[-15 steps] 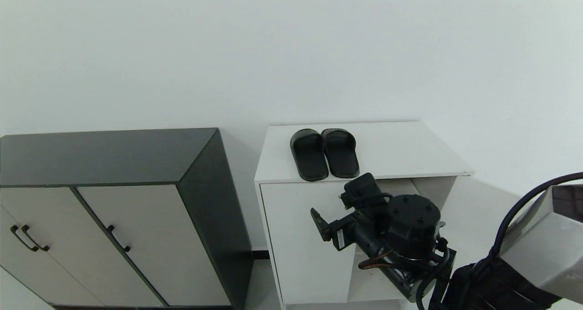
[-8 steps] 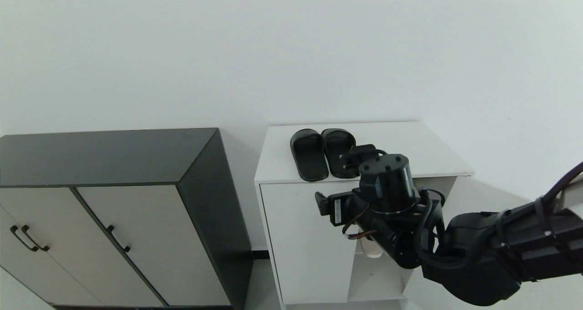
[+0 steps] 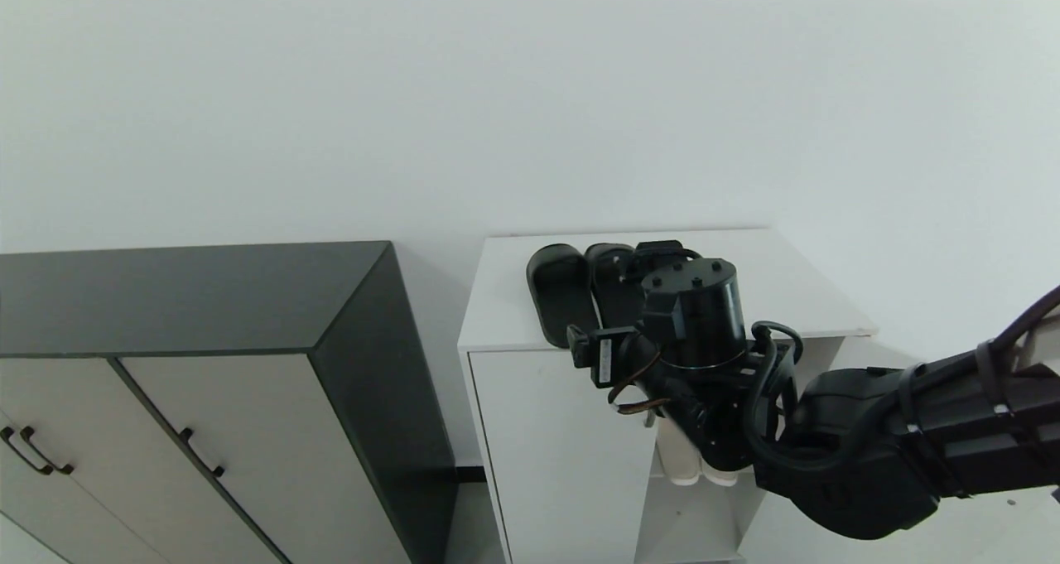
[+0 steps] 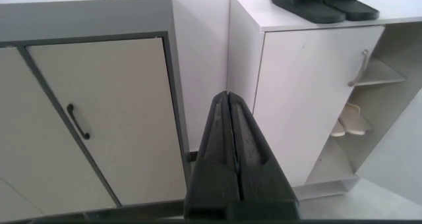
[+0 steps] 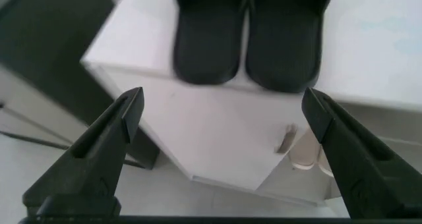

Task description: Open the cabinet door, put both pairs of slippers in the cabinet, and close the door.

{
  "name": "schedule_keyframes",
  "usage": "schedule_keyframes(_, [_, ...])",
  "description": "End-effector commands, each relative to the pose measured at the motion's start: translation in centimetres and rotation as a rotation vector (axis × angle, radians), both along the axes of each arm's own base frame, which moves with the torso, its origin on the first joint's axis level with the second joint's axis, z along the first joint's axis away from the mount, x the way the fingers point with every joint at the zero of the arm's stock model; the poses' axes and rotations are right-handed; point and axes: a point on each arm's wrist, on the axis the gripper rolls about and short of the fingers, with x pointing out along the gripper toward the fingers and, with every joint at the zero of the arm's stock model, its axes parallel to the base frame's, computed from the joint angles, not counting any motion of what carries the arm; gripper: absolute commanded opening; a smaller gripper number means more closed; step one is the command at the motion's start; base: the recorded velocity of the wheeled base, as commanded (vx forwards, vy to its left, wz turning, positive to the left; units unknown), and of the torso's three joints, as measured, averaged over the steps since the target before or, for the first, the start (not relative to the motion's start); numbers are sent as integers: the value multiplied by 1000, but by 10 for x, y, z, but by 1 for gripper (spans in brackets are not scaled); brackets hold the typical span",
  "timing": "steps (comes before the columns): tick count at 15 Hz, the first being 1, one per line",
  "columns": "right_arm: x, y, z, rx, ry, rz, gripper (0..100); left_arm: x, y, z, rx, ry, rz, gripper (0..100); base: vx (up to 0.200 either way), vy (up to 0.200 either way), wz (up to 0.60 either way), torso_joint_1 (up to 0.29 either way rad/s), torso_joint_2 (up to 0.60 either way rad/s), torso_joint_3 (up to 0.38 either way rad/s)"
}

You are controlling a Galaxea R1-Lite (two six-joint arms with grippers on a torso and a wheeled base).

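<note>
A pair of black slippers (image 3: 559, 299) (image 4: 316, 6) (image 5: 208, 46) lies on top of the white cabinet (image 3: 795, 291) (image 4: 310, 99) (image 5: 217, 132), heels toward its front edge. My right gripper (image 3: 617, 299) (image 5: 223, 97) is open wide just in front of and above that edge, its fingers spread about as wide as the pair and holding nothing. The cabinet's left door (image 3: 555, 440) is shut, and the right half stands open. A pair of white slippers (image 3: 696, 465) (image 4: 349, 118) (image 5: 306, 158) rests on a shelf inside. My left gripper (image 4: 228, 118) is shut and empty, low down and farther back.
A grey cabinet with a dark top (image 3: 207, 299) (image 4: 99, 105) and black door handles (image 3: 199, 452) stands left of the white one, with a narrow gap between. A white wall runs behind both. Bare floor lies to the right of the white cabinet.
My right arm rose from in front of the cabinet's open shelves to its top edge, ending at the black slippers. The head camera also shifted slightly.
</note>
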Motion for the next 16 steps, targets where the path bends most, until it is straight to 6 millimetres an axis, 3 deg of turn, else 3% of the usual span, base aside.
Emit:
schedule_keyframes(1, [0, 1, -4, -6, 5, 0, 100, 0, 0, 0, 0, 0, 1, 0, 200, 0, 0, 17, 2, 2])
schedule_keyframes(7, [4, 6, -17, -19, 20, 0, 100, 0, 0, 0, 0, 0, 2, 0, 200, 0, 0, 4, 4, 0])
schedule_keyframes(10, [14, 13, -33, -22, 9, -3, 100, 0, 0, 0, -2, 0, 2, 0, 0, 0, 0, 0, 0, 0])
schedule_keyframes(12, [22, 15, -33, -20, 1, -6, 100, 0, 0, 0, -2, 0, 1, 0, 0, 0, 0, 0, 0, 0])
schedule_keyframes(16, [49, 24, -46, -45, -14, -25, 100, 0, 0, 0, -3, 0, 1, 0, 0, 0, 0, 0, 0, 0])
